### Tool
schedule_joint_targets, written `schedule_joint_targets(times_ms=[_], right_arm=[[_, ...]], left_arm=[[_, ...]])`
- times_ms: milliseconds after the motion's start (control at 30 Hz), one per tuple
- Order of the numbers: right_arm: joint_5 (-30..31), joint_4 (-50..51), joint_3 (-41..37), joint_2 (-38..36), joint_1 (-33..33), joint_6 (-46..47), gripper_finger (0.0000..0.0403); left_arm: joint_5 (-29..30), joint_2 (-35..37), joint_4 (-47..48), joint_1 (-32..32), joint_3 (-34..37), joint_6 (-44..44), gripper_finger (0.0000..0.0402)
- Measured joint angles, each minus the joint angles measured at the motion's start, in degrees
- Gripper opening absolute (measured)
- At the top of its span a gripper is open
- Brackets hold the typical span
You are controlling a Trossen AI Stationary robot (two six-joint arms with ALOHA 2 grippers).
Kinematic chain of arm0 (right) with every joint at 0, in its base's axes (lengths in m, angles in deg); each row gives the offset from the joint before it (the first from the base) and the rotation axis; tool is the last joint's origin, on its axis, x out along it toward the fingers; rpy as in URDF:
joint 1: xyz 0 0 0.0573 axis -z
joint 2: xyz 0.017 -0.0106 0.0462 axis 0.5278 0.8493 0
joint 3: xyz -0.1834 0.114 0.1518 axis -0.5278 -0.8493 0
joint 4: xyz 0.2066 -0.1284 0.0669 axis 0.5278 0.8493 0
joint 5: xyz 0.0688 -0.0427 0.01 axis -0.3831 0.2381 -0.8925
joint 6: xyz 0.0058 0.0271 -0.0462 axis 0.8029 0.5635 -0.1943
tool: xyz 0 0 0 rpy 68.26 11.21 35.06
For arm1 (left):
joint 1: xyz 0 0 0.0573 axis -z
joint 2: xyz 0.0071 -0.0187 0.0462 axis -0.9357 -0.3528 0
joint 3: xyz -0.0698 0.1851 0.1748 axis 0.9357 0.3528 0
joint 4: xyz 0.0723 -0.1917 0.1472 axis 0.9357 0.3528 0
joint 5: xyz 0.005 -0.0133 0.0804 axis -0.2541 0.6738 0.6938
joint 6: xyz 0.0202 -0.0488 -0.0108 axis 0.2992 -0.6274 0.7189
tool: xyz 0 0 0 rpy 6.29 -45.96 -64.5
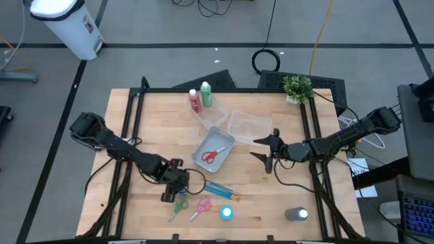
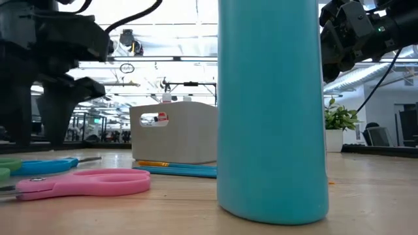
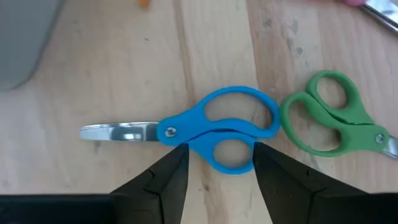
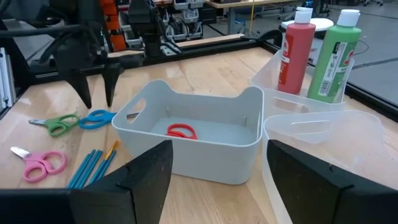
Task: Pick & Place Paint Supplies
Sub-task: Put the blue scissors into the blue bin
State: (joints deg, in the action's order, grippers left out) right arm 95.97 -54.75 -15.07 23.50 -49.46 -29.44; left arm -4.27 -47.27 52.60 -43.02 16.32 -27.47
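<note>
Bare bench (image 1: pixel 271 196) is lying open between the brushes (image 1: pixel 222 191) and the grey bottle (image 1: pixel 296 214). Near the front edge the green scissors (image 1: pixel 179 207), pink scissors (image 1: pixel 201 209) and light blue bottle (image 1: pixel 226 213) are crowding together. The left gripper (image 3: pixel 219 163) is straddling the blue scissors (image 3: pixel 205 129), with the green pair just beside them.

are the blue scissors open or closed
Closed: in the left wrist view the blue scissors lie flat, blades together as one strip, handle loops touching.
</note>
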Motion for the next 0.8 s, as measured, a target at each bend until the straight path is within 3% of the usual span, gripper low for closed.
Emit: schedule_joint_targets(times_ms=[367, 567, 700, 800], right_arm=[[0.00, 0.14, 0.01, 0.00, 0.01, -0.01, 0.0251], [0.00, 0.48, 0.01, 0.00, 0.01, -0.02, 0.0251], [-0.02, 0.48, -0.01, 0.00, 0.01, -0.02, 0.0251], [-0.02, 0.48, -0.01, 0.00, 0.00, -0.02, 0.0251]], left_arm=[[-7.38, -0.16, -0.26, 0.28, 1.05, 3.76, 0.0186], [-2.30, -0.16, -1.10, 0.15, 1.07, 7.67, 0.0186], [-8.88, -0.16, -2.64, 0.31, 1.07, 10.91, 0.0186], [-9.98, -0.16, -3.26, 0.47, 1.07, 11.38, 0.0186]])
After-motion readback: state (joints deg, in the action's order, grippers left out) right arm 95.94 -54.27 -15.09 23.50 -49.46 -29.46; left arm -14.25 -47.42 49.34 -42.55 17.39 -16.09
